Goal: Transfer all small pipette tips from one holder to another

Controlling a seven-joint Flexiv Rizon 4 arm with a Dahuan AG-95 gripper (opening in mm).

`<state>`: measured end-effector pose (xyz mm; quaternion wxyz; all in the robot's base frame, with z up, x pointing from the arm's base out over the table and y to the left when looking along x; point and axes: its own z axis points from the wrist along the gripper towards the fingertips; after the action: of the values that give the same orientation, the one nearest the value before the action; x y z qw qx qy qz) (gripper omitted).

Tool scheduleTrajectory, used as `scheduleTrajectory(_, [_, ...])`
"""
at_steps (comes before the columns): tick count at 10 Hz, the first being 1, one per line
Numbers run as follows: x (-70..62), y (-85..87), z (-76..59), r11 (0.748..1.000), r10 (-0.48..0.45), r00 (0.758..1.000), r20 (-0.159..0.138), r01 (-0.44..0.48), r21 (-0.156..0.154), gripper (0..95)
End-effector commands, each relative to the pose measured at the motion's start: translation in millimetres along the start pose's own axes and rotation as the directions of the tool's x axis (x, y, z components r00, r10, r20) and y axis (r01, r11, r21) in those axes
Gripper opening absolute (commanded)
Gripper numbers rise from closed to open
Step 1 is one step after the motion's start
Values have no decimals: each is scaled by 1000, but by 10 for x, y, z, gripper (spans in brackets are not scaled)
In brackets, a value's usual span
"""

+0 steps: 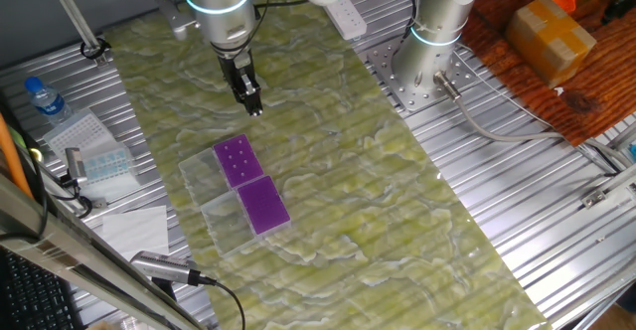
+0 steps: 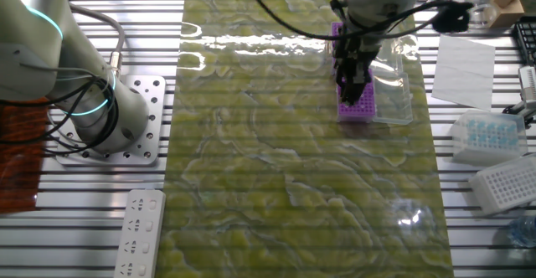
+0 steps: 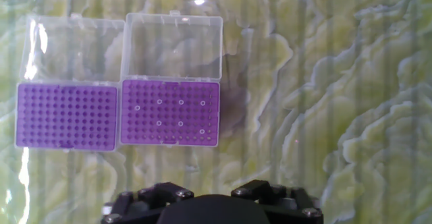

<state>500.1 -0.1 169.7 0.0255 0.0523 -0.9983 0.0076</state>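
The tool (image 1: 251, 104) hangs above the green marbled mat (image 1: 378, 211) that covers the table (image 1: 556, 221), clear of everything below it. In the hand view only the dark base of its fingers shows at the bottom edge, and the fingers stand apart with nothing between them; how wide the gap is I cannot tell. It touches nothing.

Just ahead of the tool and a little to its left in the hand view lie two purple racks side by side, each in a clear plastic case with the lid folded open away from the tool. The nearer-to-centre rack (image 3: 170, 112) carries the small pipette tips (image 3: 181, 102): about seven tiny whitish rings scattered among its holes, four in an upper row, two lower, and one nearer the bottom right. The other rack (image 3: 66, 116), touching it on the far left side, shows only empty purple holes as far as I can tell.

In one fixed view the racks sit below and ahead of the tool, with the tip-bearing one closer to it. Further off, beyond the mat's edge, stand a pale blue tip box (image 1: 104, 163) and a water bottle (image 1: 45, 99). On the opposite side, well apart from the tool, rises a second robot base (image 1: 432, 57), and past it a yellow block (image 1: 552, 34) on a wooden surface.
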Motion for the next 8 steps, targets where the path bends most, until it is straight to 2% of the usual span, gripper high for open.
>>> scheduleTrajectory(1, [1,1,-3,986,-164,982,-89,166,9,0])
scheduleTrajectory(8, [1,1,-2,988,-156,983,-95,157,4,0])
